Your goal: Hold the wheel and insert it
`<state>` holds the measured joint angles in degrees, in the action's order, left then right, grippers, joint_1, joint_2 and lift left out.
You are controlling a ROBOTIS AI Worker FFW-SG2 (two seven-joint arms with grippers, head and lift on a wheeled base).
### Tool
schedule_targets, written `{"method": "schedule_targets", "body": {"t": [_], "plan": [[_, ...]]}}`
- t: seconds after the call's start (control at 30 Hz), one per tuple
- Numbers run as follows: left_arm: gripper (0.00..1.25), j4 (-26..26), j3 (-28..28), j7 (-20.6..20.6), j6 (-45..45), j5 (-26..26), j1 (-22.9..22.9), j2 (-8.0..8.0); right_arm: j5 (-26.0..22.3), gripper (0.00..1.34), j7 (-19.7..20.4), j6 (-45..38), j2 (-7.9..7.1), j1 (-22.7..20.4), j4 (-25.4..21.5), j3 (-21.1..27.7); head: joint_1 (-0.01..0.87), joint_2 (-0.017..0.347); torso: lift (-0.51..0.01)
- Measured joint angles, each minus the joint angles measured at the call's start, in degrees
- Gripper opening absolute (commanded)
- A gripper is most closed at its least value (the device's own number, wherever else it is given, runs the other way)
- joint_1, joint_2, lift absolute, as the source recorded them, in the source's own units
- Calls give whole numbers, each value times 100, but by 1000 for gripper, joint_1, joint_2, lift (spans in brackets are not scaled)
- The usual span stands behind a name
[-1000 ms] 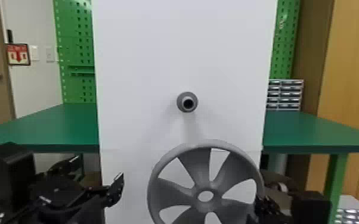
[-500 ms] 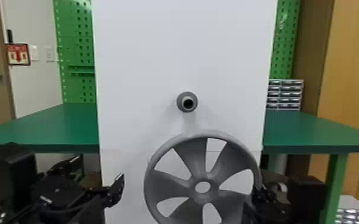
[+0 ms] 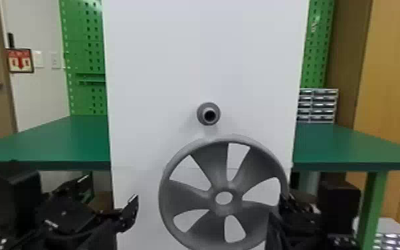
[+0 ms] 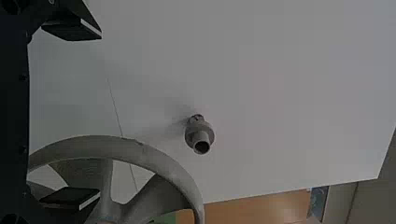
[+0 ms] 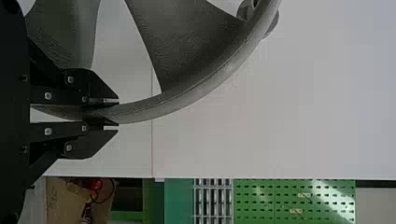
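The wall sign [image 3: 20, 56] shows a red down-arrow [image 3: 20, 63].

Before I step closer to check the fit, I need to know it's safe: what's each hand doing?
Left hand: open, empty.
Right hand: closed on the wheel, gripping its rim.

The head view looks forward and down at the white panel [image 3: 206, 66] from farther back. The wrist views, turned on their sides, face the same panel at closer range; both share the peg [image 3: 203, 109] and part of the wheel [image 3: 224, 209].
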<state>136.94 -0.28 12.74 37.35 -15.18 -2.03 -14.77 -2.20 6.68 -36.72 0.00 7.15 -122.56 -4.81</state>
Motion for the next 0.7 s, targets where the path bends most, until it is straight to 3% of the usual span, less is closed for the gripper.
{"method": "schedule_targets", "body": {"t": [0.7], "plan": [[1147, 0, -47, 0, 35, 57, -35, -1, -94, 117, 0, -380, 0, 459, -31, -131, 210, 9, -442]]}}
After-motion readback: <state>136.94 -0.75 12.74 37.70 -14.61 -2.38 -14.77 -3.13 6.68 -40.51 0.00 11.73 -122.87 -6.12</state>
